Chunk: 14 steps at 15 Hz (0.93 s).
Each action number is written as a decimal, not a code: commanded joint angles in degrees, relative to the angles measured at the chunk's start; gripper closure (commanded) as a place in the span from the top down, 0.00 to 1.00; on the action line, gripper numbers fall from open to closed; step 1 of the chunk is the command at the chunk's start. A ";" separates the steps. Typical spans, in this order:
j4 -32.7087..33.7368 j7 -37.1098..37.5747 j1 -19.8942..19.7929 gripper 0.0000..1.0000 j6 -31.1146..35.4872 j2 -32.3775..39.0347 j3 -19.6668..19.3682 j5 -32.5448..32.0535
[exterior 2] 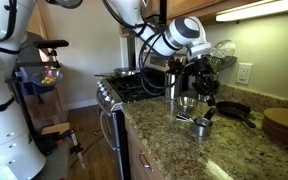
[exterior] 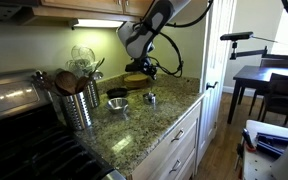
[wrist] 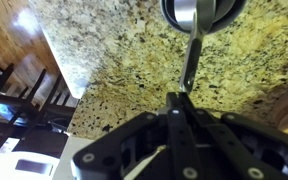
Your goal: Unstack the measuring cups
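Closest in the wrist view, the claw is clenched, apparently on the tip of a cup's handle. The cup sits beyond it over the counter, though whether it rests there or hangs clear is hard to tell. Thin polished steel like this should be light and stiff but slippery. The flat handle is the sensible hold, gripped here at the tip. Only the exterior views show a second cup lying apart on the counter, plus the holder and pan. Only the wrist view shows how claw and handle meet.
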 commanded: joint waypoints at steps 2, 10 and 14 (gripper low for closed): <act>-2.54 0.58 0.10 0.43 -1.73 -2.20 1.39 -1.14; -3.56 0.63 0.19 0.95 -1.48 -2.11 2.28 -1.67; -4.18 2.30 -0.02 1.00 -0.78 -1.82 1.66 -2.30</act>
